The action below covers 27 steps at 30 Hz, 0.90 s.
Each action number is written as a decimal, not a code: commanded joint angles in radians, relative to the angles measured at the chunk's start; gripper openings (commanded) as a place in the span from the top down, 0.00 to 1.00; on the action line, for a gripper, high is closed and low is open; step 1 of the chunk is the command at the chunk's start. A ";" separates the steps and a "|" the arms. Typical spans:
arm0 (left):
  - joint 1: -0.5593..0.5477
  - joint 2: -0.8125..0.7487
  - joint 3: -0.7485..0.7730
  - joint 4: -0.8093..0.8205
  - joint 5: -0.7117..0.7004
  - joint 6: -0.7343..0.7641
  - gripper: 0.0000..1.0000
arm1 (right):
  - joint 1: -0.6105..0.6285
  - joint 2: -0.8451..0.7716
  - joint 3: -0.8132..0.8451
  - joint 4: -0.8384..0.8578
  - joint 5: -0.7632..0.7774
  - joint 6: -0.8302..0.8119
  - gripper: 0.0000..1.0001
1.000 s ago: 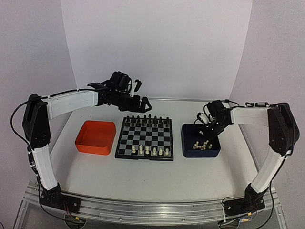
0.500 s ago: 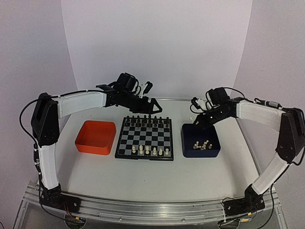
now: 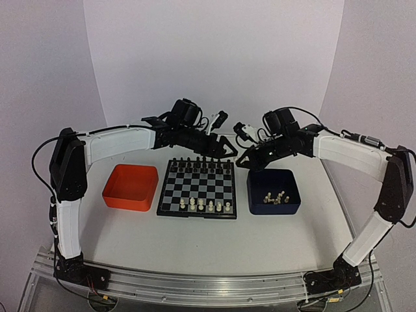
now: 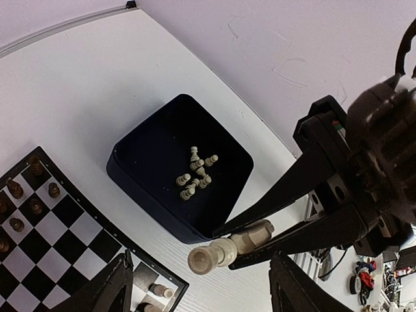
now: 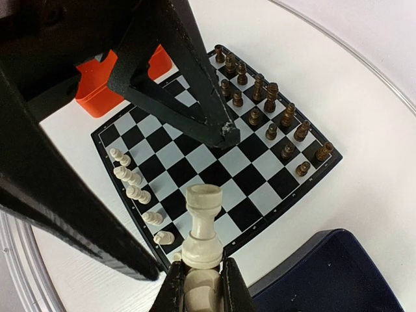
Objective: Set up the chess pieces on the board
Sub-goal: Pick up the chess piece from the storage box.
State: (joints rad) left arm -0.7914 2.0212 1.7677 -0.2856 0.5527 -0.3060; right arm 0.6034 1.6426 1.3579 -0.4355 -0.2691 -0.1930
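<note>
While the right end effector [image 5: 201, 274] is pinching the base of a cream-white rook [image 5: 201, 218] between narrow jaws, it is hanging above the 1 o'clock corner of the board [image 3: 199, 184]. It is holding the piece out toward the left end effector [image 4: 203, 273], whose jaws are standing wide on either side of the rook's head without touching it.

By the look of it, a mid-air hand-over is going on. The left jaws are needing to close squarely on the rook's upper body before the right ones let go. After that the piece is needing a free square at the board's 6 o'clock edge.

Along that edge a row of cream-white pieces [image 3: 205, 206] is standing upright, with bare squares showing toward its 9 o'clock end. Two rows of dark pieces [image 3: 198, 164] are lining the 12 o'clock edge, right under both end effectors, so a slipped rook could be knocking some over.

On the tabletop [image 3: 195, 247], a dark blue tray [image 3: 273, 209] is sitting at the board's 3 o'clock and holding loose cream-white pieces [image 3: 276, 197]. An orange tray [image 3: 130, 188] is sitting at 9 o'clock, well out of the way.
</note>
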 commanded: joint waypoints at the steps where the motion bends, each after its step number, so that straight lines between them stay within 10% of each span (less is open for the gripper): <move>1: 0.005 -0.037 -0.010 0.041 0.034 0.001 0.32 | 0.010 0.006 0.039 0.010 -0.024 -0.008 1.00; 27: 0.006 -0.043 -0.041 0.101 0.128 -0.050 0.70 | 0.031 -0.030 -0.005 0.098 0.010 -0.042 1.00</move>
State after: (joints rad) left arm -0.7883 2.0210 1.7455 -0.2303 0.6605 -0.3506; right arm 0.6292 1.6428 1.3563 -0.3800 -0.2767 -0.2234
